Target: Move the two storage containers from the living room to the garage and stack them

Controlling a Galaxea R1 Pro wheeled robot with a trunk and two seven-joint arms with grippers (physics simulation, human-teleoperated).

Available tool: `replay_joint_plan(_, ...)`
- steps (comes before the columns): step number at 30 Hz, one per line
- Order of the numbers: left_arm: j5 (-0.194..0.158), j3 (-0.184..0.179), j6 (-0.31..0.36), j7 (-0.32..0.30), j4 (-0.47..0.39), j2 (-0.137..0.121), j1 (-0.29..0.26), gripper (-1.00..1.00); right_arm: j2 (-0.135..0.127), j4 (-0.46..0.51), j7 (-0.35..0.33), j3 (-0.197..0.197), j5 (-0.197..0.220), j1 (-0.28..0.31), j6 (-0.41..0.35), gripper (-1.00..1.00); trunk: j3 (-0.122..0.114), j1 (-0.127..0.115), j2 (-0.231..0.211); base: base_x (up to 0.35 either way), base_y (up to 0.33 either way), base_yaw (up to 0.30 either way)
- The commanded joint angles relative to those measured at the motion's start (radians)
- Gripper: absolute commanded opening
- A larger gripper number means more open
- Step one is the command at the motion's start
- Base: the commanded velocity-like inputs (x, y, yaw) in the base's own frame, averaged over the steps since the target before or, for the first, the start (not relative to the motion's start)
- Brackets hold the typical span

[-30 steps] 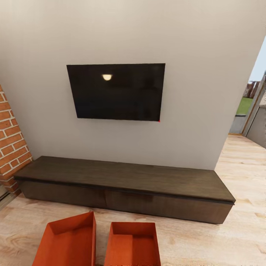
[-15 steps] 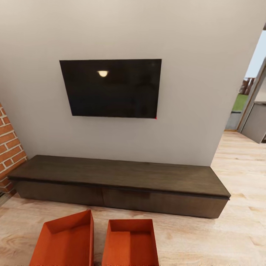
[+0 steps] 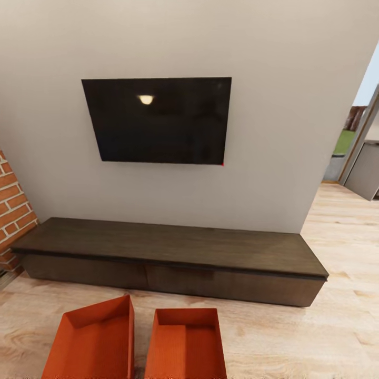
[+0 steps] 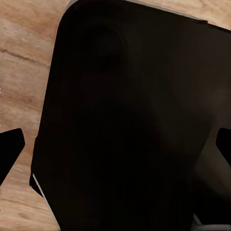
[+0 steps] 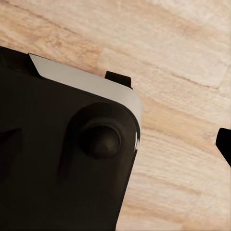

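Observation:
The two storage containers stand side by side on the light wood plank floor of the living room, at the bottom of the head view. They are orange-red open-topped bins: the left one is turned slightly askew, the right one sits square to the bench. Both are empty. In the left wrist view my left gripper is open, its dark fingertips far apart over the robot's black base. My right gripper is also open above the base and the wood floor, with one fingertip at the frame's edge. Neither holds anything.
A long low dark-brown bench runs along the wall just behind the containers. A black wall screen hangs above it. Red-brick fireplace stands at the left. A doorway opens at the right over wood floor.
The whole head view has shifted a little, so the camera has moved. The containers, bench and screen stay put relative to each other.

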State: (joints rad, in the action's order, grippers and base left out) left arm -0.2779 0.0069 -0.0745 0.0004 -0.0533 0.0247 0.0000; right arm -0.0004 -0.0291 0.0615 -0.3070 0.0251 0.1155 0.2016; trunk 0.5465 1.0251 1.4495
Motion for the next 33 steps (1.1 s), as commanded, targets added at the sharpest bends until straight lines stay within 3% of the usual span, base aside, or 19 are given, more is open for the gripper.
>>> replay_joint_plan(1,-0.002,-0.001,-0.002,0.0,-0.003,-0.015,0.0,1.0,0.0,-0.003,0.003,-0.008,0.002,0.001,0.005,1.0,0.002,0.0,0.0,0.0,0.0,0.011)
replay_joint_plan(33,0.0,-0.004,-0.002,0.0,-0.002,-0.023,0.0,1.0,-0.001,-0.003,0.005,-0.007,0.002,0.001,0.001,1.0,0.054,0.0,0.0,0.0,0.0,0.02)
